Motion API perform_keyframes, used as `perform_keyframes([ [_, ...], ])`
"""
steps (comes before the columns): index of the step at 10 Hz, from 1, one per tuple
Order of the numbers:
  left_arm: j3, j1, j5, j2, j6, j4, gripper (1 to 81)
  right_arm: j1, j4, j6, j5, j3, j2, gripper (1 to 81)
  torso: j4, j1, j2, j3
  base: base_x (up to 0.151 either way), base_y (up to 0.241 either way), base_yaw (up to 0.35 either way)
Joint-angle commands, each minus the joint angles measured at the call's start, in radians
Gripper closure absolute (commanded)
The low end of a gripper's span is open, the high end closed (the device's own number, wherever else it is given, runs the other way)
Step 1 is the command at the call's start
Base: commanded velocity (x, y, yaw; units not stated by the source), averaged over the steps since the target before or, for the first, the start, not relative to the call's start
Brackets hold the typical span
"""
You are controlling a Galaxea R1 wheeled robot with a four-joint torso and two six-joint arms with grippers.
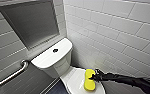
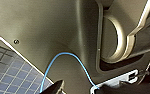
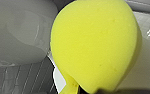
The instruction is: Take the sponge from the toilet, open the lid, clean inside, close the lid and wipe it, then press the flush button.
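The white toilet (image 1: 58, 65) stands in the corner with its lid (image 1: 72, 81) down. The yellow sponge (image 1: 89, 80) lies on the right part of the lid. My right gripper (image 1: 94, 77) reaches in from the right and is shut on the sponge's edge. In the right wrist view the sponge (image 3: 96, 45) looms large, pinched at its lower end. The dark round flush button (image 1: 55, 50) sits in the middle of the tank top (image 1: 47, 58). My left gripper (image 2: 82, 88) is open beside the robot's grey body, holding nothing.
A metal grab bar (image 1: 13, 73) runs along the left wall below a framed grey panel. A white tiled wall (image 1: 116, 32) stands close on the right of the toilet. Dark floor tiles (image 2: 8, 72) and a blue cable (image 2: 66, 55) show near the left wrist.
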Motion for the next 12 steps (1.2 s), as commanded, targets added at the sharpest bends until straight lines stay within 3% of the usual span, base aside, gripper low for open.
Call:
perform_keyframes([
  [1, 0.006, 0.036, 0.090, -0.001, 0.013, 0.003, 1.0, 0.162, 0.026, 0.039, -0.026, -0.136, 0.109, 81.1, 0.000, -0.001, 0.002, 0.000, 0.000, 0.000, 0.000],
  [3, 0.006, 0.037, 0.090, 0.003, 0.012, 0.003, 1.0, 0.185, 0.031, 0.042, -0.028, -0.342, 0.263, 81.1, 0.000, 0.001, 0.000, -0.002, 0.000, 0.000, 0.000],
  [5, 0.005, 0.045, 0.090, 0.003, 0.012, 0.002, 1.0, 0.190, 0.032, 0.053, -0.031, -0.404, 0.321, 81.1, 0.000, 0.001, 0.000, -0.002, 0.000, 0.000, 0.000],
  [6, 0.003, 0.045, 0.090, 0.005, 0.012, 0.002, 1.0, 0.199, 0.031, 0.053, -0.028, -0.381, 0.313, 81.1, 0.000, 0.001, 0.000, -0.096, 0.000, 0.000, 0.000],
  [7, 0.003, 0.045, 0.090, 0.005, 0.013, 0.003, 1.0, 0.208, 0.029, 0.053, -0.026, -0.359, 0.304, 81.1, 0.000, 0.001, 0.000, -0.006, 0.000, 0.000, 0.000],
  [9, 0.003, 0.047, 0.090, 0.005, 0.012, 0.002, 1.0, 0.210, 0.031, 0.058, 0.008, -0.358, 0.304, 81.1, 0.000, 0.002, 0.000, -0.026, 0.000, 0.000, 0.000],
  [12, 0.003, 0.054, 0.090, 0.005, 0.013, 0.002, 1.0, 0.190, 0.031, 0.131, 0.038, -0.384, 0.300, 81.1, 0.000, 0.002, 0.000, -0.030, 0.000, 0.000, 0.000],
])
